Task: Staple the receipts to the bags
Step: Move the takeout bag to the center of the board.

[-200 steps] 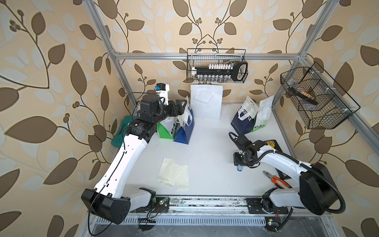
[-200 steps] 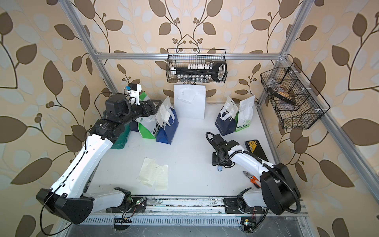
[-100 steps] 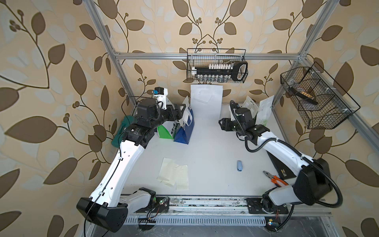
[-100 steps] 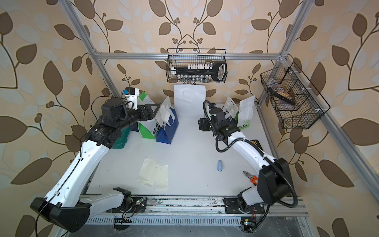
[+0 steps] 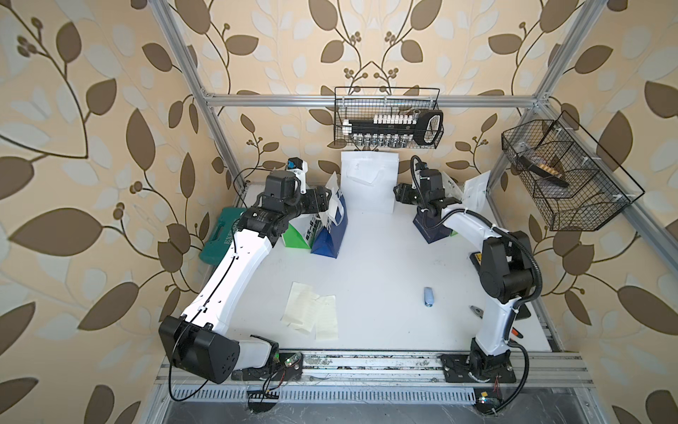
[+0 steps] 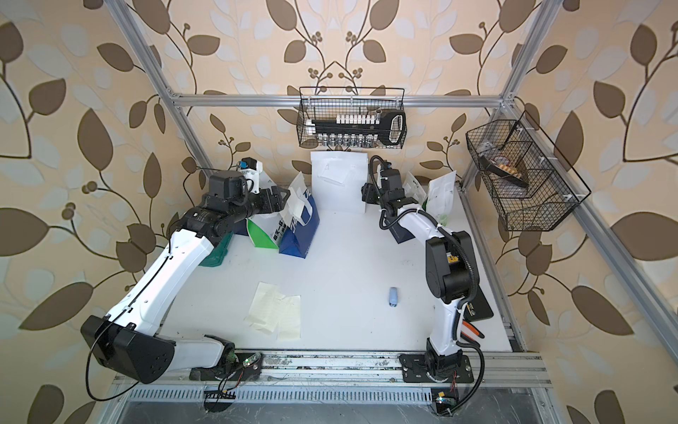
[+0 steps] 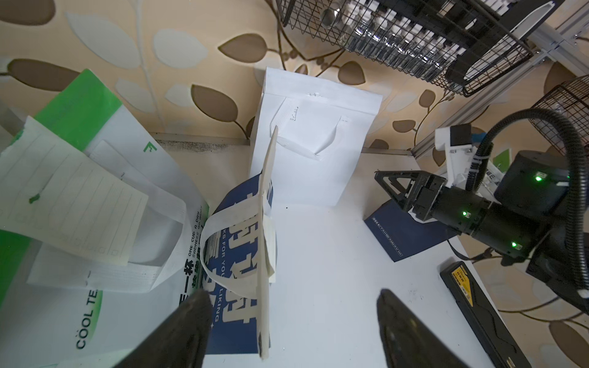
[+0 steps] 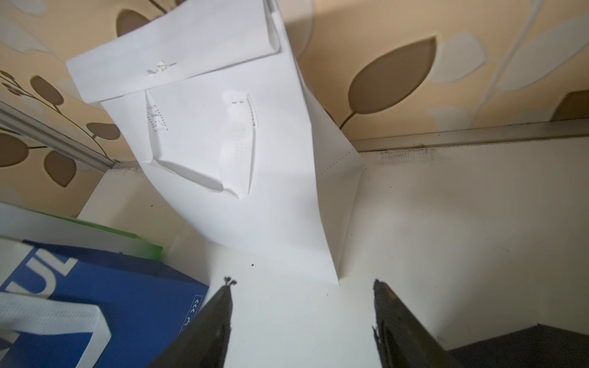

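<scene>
Left wrist view: cream lined paper receipts [image 7: 73, 204] on two printed paper bags [image 7: 236, 331]; plain white paper bag [image 7: 318, 153] bare; left gripper [image 7: 291, 299], right gripper [image 8: 302, 286] spread, empty.

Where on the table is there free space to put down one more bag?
The middle of the table is bare, between the blue bag, the receipts, the stapler and the navy bag. The front strip between receipts and stapler is bare too. Both back corners are crowded: bags plus the left gripper and right gripper.
</scene>
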